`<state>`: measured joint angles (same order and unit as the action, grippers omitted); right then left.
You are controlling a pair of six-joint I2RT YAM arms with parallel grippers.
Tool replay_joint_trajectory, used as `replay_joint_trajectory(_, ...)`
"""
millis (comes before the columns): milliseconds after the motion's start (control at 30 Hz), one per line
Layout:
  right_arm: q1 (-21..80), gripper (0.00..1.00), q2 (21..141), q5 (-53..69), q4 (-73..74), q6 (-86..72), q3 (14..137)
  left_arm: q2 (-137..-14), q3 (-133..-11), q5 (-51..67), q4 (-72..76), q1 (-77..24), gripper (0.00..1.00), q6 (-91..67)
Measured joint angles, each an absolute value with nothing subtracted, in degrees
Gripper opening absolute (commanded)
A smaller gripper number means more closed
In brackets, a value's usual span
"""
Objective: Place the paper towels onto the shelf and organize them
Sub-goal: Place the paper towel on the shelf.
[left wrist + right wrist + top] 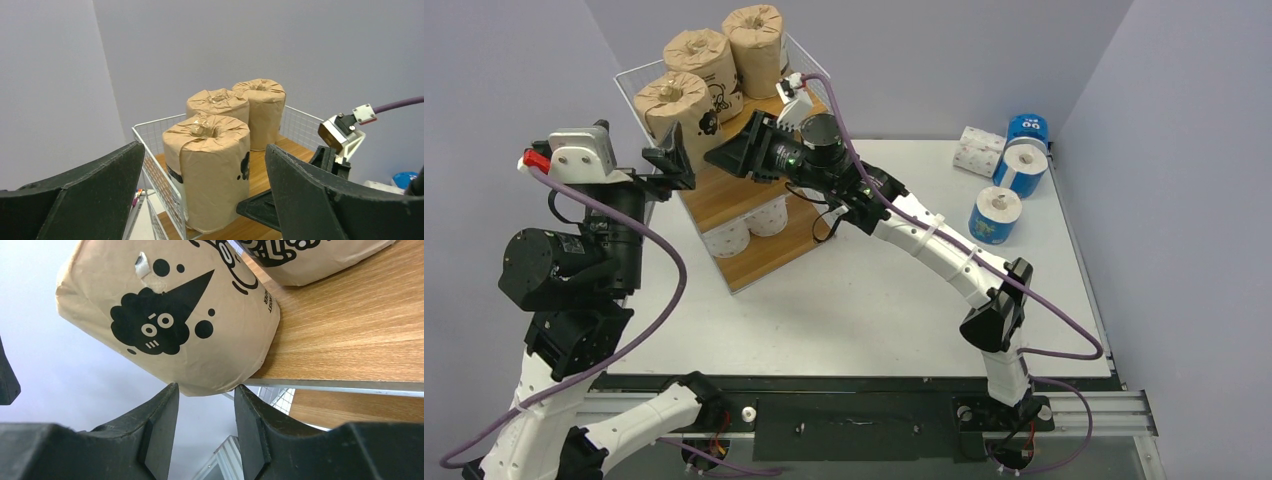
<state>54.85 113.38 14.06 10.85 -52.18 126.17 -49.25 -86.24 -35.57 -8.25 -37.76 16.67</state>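
Observation:
Three brown-wrapped paper towels (672, 100) (699, 55) (754, 30) stand on the top board of the wire shelf (719, 195). Two white rolls (724, 238) lie on a lower tier. My left gripper (674, 160) is open wide at the shelf's near left corner, facing the nearest brown roll (210, 170) without touching it. My right gripper (719, 155) is partly shut just below that roll (165, 315), which overhangs the board's edge (340, 340). Its fingertips (172, 390) almost touch the wrapper, with nothing between them.
Three blue-wrapped rolls (995, 215) (1022, 165) (1027, 130) and one white patterned roll (979, 150) sit at the table's far right. The right arm's finger (265, 207) and wrist camera (345, 135) reach over the top board close to my left gripper (205, 150). Walls close in at the back and sides.

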Motion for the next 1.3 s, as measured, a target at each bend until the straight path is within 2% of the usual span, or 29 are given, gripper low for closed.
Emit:
replay_joint_trajectory(467,54.8,0.41,112.8,14.4,9.8,-52.2,124.0,-55.3,-94.5,-26.5,-21.7,-37.8,0.59,5.0)
replay_joint_trajectory(733,54.8,0.41,111.4,14.4,9.7,-52.1,122.0,-58.8,-94.5,-27.3,-25.3,-37.7,0.47,3.9)
replay_joint_trajectory(1000,54.8,0.42,104.4,14.4,8.8,-51.8,112.0,-60.8,-94.3,-31.3,-25.9,-37.7,0.37,4.8)
replay_joint_trajectory(1167,54.6,0.42,97.8,14.2,7.5,-51.5,103.3,-60.5,-92.6,-33.2,-25.4,-37.5,0.25,5.2)
replay_joint_trajectory(1300,53.9,0.42,93.9,13.8,6.1,-51.3,98.5,-60.8,-91.1,-34.3,-25.3,-36.6,0.24,5.4)
